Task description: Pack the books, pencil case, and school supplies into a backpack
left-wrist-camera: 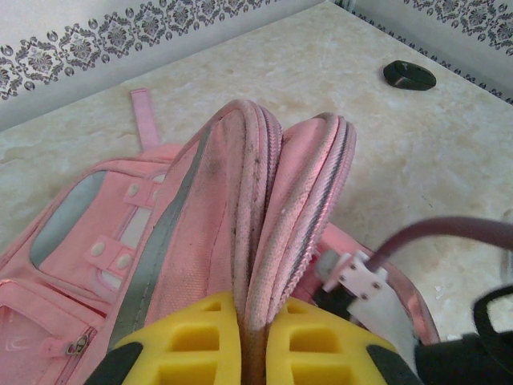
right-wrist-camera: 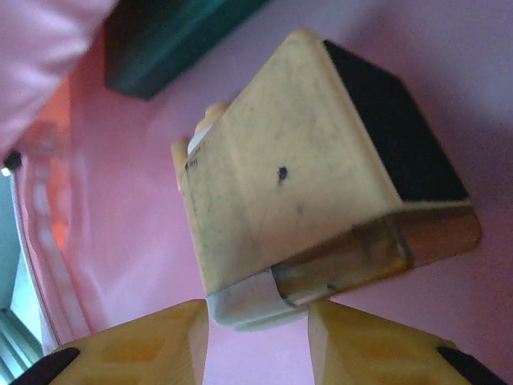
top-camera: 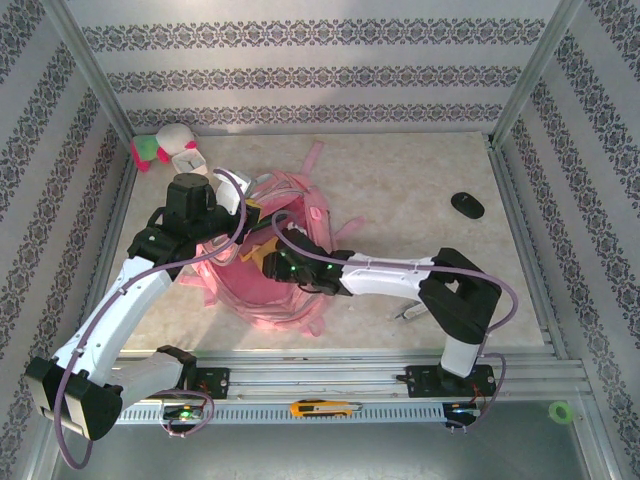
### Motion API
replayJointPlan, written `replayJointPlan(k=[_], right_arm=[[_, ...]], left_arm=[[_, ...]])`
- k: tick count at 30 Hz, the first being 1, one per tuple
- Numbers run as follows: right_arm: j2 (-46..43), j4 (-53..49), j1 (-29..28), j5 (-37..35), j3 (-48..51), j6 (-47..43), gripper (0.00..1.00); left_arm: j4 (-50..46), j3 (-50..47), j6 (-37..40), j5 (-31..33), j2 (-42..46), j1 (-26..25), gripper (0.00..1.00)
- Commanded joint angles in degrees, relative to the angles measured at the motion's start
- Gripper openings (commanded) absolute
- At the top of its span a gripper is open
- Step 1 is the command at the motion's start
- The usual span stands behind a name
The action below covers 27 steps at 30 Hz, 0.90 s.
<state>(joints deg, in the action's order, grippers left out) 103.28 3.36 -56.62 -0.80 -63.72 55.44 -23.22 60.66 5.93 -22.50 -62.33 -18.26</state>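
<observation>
Pinching the limp pink backpack (left-wrist-camera: 216, 208) by its rim with my left fingers (left-wrist-camera: 196, 341), I judge the gold-tan box (right-wrist-camera: 296, 176) inside it light, stiff and slick; my right fingers (right-wrist-camera: 144, 353) flank its narrow end, clamped or not I cannot tell.

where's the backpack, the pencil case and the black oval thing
backpack (left-wrist-camera: 228, 208), left wrist view, raised folded edge
pencil case (right-wrist-camera: 172, 40), right wrist view, dark green side
black oval object (top-camera: 467, 205), top external view, its middle
</observation>
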Motion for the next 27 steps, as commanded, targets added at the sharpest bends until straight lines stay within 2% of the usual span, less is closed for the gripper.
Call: replayJointPlan(k=[1, 4, 7, 12, 14, 17, 19, 20, 21, 23, 27], right_arm=[[2.4, 5.3, 1.5, -0.3, -1.7, -2.5, 0.37], [2.8, 7.3, 1.8, 0.5, -1.8, -3.3, 0.37], [0.3, 8.1, 1.3, 0.5, 0.5, -3.3, 0.41], [-12.4, 6.1, 0.3, -1.6, 9.3, -3.3, 0.56], [-18.4, 2.6, 0.0, -2.7, 12.1, -4.7, 0.64], [-26.9, -4.7, 0.4, -4.1, 14.3, -7.5, 0.70], [-31.7, -9.0, 1.5, -3.3, 14.6, -9.0, 0.73], [-33.9, -11.0, 2.3, -2.6, 14.5, -9.8, 0.76], [-35.8, -12.5, 3.1, -1.3, 14.3, -10.7, 0.79], [-38.3, -16.2, 5.2, 2.2, 12.4, -13.0, 0.84], [-38.8, -26.3, 7.7, 1.4, 5.3, -16.8, 0.88]], left_arm=[[9.2, 2.0, -0.6, -3.6, 2.2, 0.4, 0.00], [9.1, 1.6, -0.7, -3.6, 2.4, 0.4, 0.00], [8.6, 0.9, -0.8, -3.6, 2.7, 0.4, 0.00], [7.7, -1.2, -1.2, -5.4, 3.3, 0.3, 0.01], [7.6, -2.6, -1.2, -8.0, 3.9, 0.3, 0.02], [5.9, -4.3, -1.3, -10.0, 4.4, 0.1, 0.06], [3.8, -5.0, -1.6, -10.7, 4.3, -0.1, 0.17], [3.0, -5.2, -2.6, -11.5, 4.5, -0.1, 0.28], [3.0, -5.4, -4.7, -12.1, 5.1, -0.1, 0.43], [4.1, -6.0, -8.5, -11.9, 6.9, 0.0, 0.63], [3.5, -6.3, -15.1, -2.7, 10.1, 0.5, 0.73]])
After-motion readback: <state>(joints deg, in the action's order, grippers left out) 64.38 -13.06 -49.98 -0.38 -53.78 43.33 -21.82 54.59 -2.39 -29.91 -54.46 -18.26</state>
